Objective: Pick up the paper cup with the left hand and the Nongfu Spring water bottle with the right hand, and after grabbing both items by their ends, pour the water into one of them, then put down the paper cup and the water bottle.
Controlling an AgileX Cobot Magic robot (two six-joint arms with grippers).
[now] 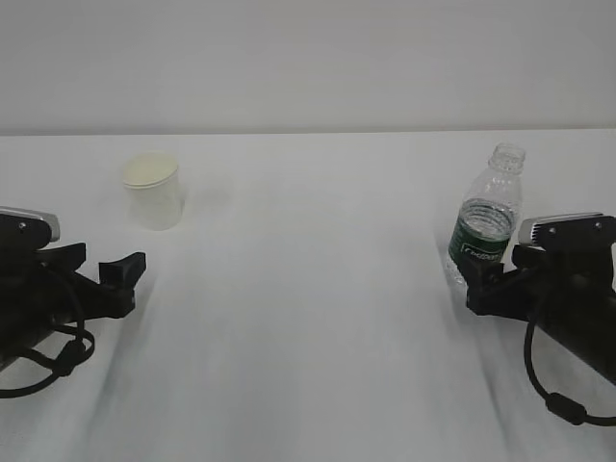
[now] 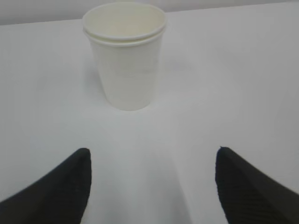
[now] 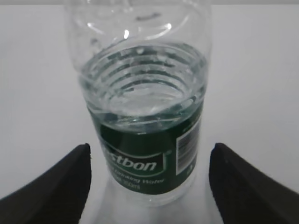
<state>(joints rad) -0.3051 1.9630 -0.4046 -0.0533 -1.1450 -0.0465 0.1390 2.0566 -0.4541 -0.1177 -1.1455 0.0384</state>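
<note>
The off-white paper cup (image 1: 153, 190) (image 2: 125, 54) stands upright on the white table at the back left. My left gripper (image 1: 125, 274) (image 2: 153, 151) is open, a short way in front of the cup, with nothing between its fingers. The clear water bottle (image 1: 488, 216) (image 3: 144, 105) with a dark green label stands upright and capless on the right; water fills it to just above the label. My right gripper (image 1: 474, 279) (image 3: 149, 148) is open just in front of the bottle's lower part, its fingers (image 3: 56, 184) wider than the bottle and apart from it.
The white table (image 1: 318, 318) runs back to a pale wall. Both black arms with looping cables lie low at the left and right edges of the exterior view.
</note>
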